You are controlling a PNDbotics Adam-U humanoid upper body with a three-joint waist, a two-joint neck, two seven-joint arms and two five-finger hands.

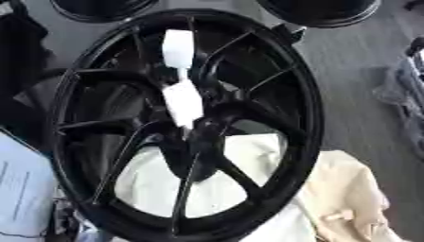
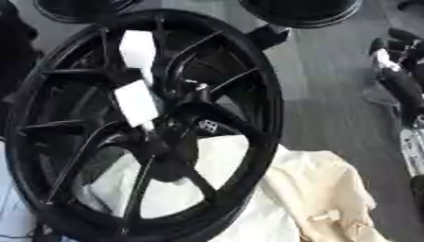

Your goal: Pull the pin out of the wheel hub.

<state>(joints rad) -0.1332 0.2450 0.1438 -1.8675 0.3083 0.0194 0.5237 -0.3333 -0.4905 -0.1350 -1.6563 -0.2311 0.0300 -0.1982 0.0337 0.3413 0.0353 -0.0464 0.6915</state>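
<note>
A large black spoked wheel hub [image 1: 186,127] lies tilted across the middle of both views on a cream cloth. Two white blocks joined by a thin stem, the pin [image 1: 183,101], stand over the hub's centre, the upper block [image 1: 178,47] near the far rim. No hand touches the pin. My right hand [image 2: 391,45] shows at the right edge, well clear of the wheel, fingers relaxed and holding nothing. A dark shape [image 1: 21,75] sits against the rim at the left edge; whether it is my left hand I cannot tell.
The cream cloth [image 1: 348,198] bunches at the lower right. Two more black rims [image 1: 319,9] lie at the far edge. A pale sheet [image 1: 21,189] sits at the lower left. Grey floor [image 2: 331,104] stretches to the right of the wheel.
</note>
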